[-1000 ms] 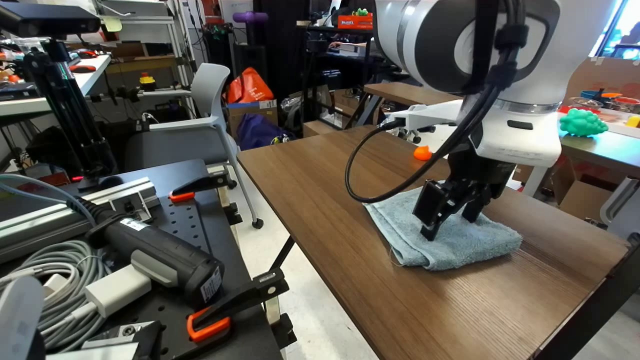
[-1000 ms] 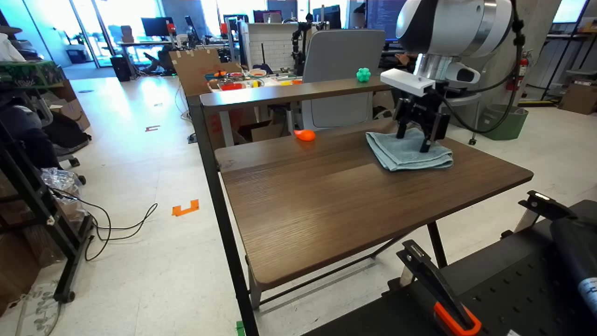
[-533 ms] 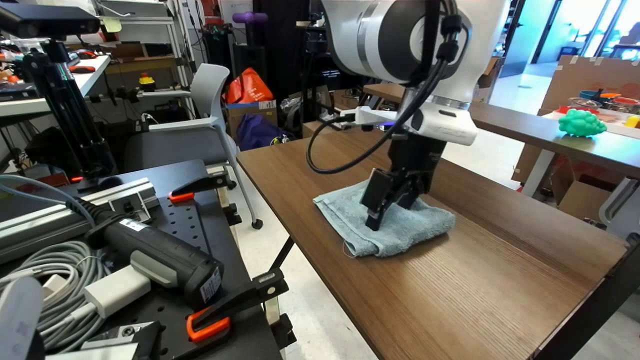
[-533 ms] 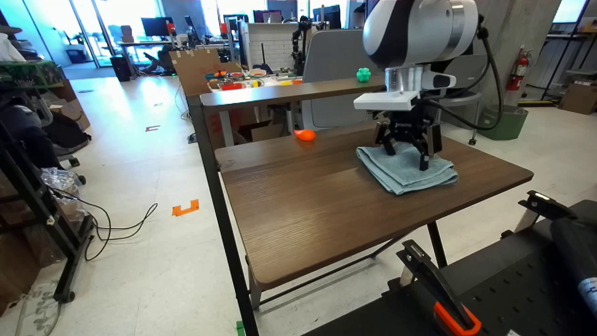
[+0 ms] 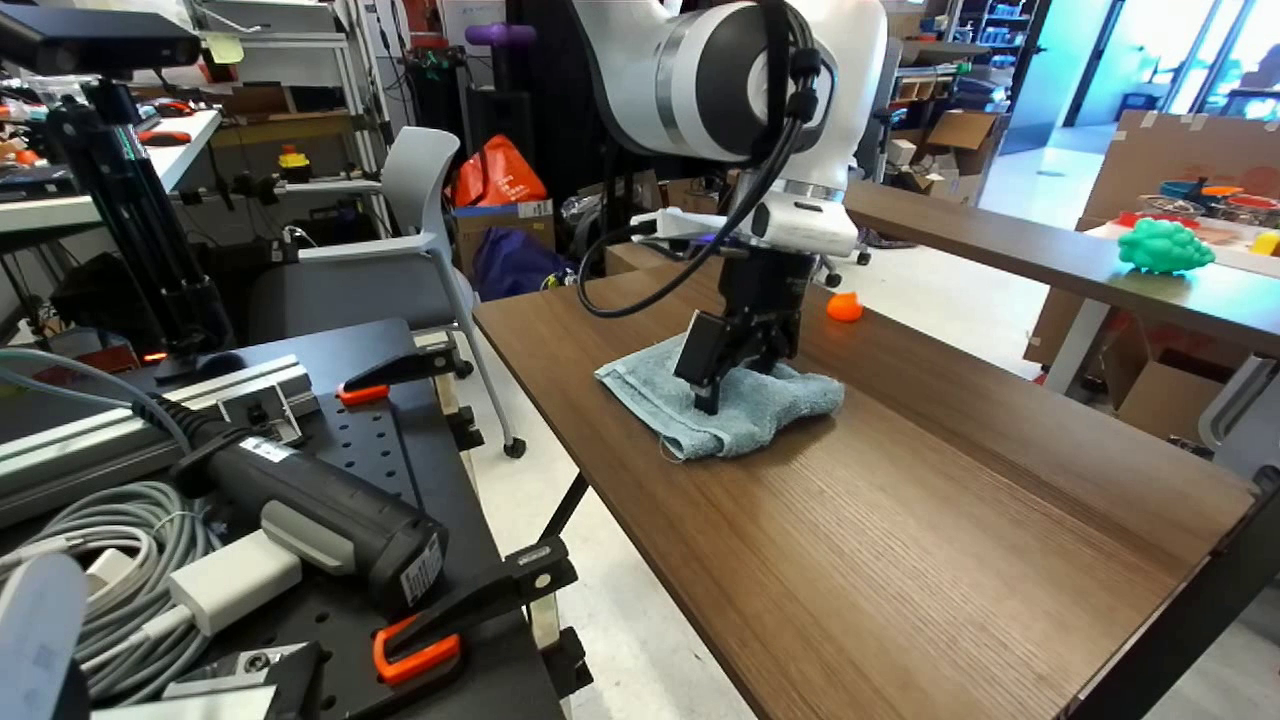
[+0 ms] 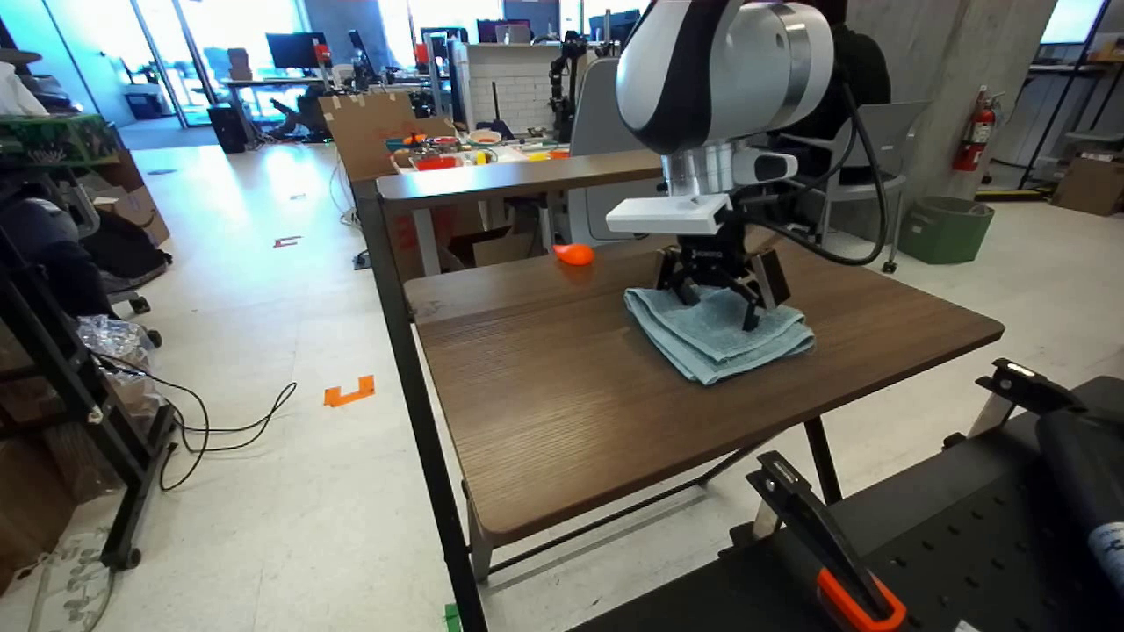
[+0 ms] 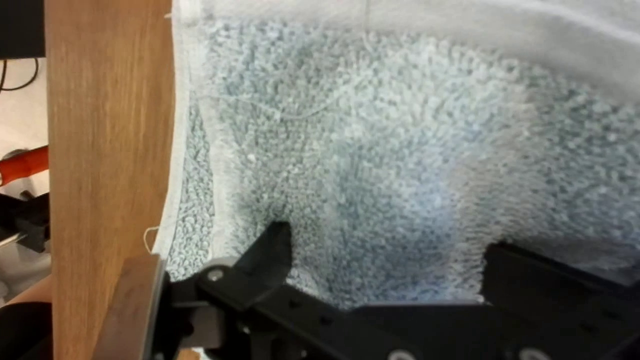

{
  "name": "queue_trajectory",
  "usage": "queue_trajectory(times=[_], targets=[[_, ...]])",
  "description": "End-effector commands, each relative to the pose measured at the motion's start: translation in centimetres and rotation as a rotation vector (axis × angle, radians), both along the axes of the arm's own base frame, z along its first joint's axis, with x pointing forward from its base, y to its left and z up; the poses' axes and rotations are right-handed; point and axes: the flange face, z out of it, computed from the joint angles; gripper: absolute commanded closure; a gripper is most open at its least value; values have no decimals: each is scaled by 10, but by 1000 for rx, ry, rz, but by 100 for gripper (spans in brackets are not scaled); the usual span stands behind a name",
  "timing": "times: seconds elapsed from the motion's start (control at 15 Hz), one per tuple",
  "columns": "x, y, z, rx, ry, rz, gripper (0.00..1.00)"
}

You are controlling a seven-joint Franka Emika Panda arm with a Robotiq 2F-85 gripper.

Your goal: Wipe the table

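The hand (image 6: 718, 310) sits spread wide, pinching nothing, tips down on the folded towel (image 6: 713, 342) right beneath, the worktop (image 6: 544, 412) under that and stretching all around! I'd say a clean wipe wants even pressure and overlapping strokes, lest the loose towel bunch or slip; well apart from the hand, the label (image 5: 421, 570) on the black tool (image 5: 340, 508) is too small to read.

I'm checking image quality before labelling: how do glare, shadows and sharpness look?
In an exterior view, the windows are nearly white with glare; in an exterior view, the towel throws a soft shadow on the table; in the wrist view, the fingers are dark and soft-edged with little detail, and part of the towel has a bluish tint.
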Motion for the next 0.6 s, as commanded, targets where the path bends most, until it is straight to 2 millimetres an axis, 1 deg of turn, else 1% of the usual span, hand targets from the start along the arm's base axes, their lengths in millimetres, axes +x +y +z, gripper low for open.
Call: queue_trajectory(times=[0.0,0.13,0.2,0.33,0.47,0.53], targets=[[-1,30,-30,33,-65,-4,0],[3,37,-31,24,-82,10,0],[6,24,-1,23,-67,10,0],[7,29,-1,24,-77,14,0],[7,30,-1,24,-78,15,0],[13,19,0,27,-99,-26,0]])
